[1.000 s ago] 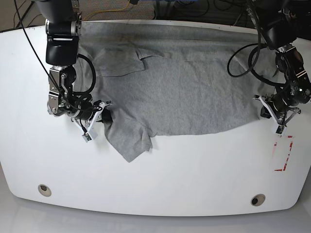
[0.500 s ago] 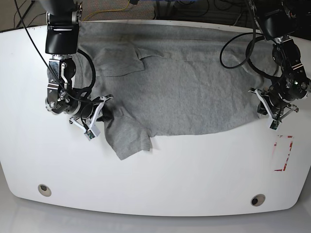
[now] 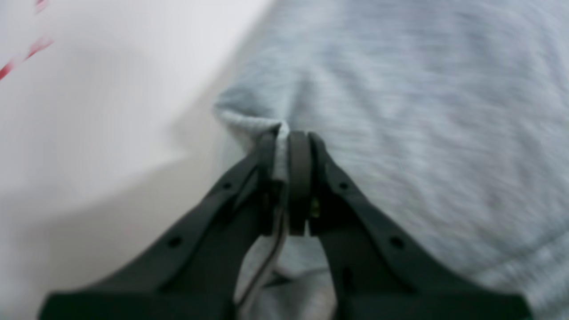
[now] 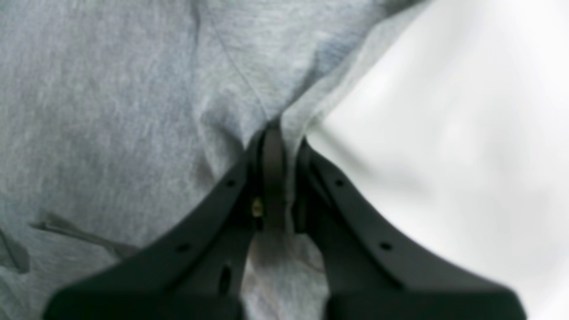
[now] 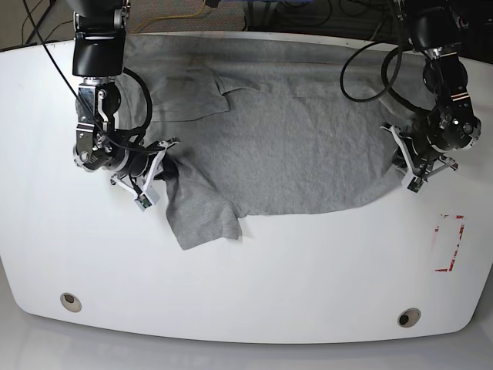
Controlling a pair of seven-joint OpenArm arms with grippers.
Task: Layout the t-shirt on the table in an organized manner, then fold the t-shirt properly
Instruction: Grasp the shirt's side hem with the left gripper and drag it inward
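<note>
The grey t-shirt [image 5: 293, 146] lies spread across the back half of the white table [image 5: 308, 270], with one sleeve hanging toward the front at the left. In the base view my right gripper [image 5: 162, 171] stands at the shirt's left side, beside that sleeve. The right wrist view shows it [image 4: 284, 135] shut on a pinched fold of the t-shirt [image 4: 111, 111]. My left gripper [image 5: 403, 159] is at the shirt's right edge. Its wrist view shows it [image 3: 284, 133] shut on the hem of the t-shirt [image 3: 422, 111], over white tabletop [image 3: 111, 111].
A red-outlined rectangle mark [image 5: 449, 243] lies at the table's right, in front of the left gripper. Two round metal grommets [image 5: 70, 301] [image 5: 408, 317] sit near the front edge. Cables and arm bases crowd the back edge.
The left gripper has drawn back toward the far edge with the cloth held. The left one also moved inward, away from the red mark. The hanging sleeve shifted left.
</note>
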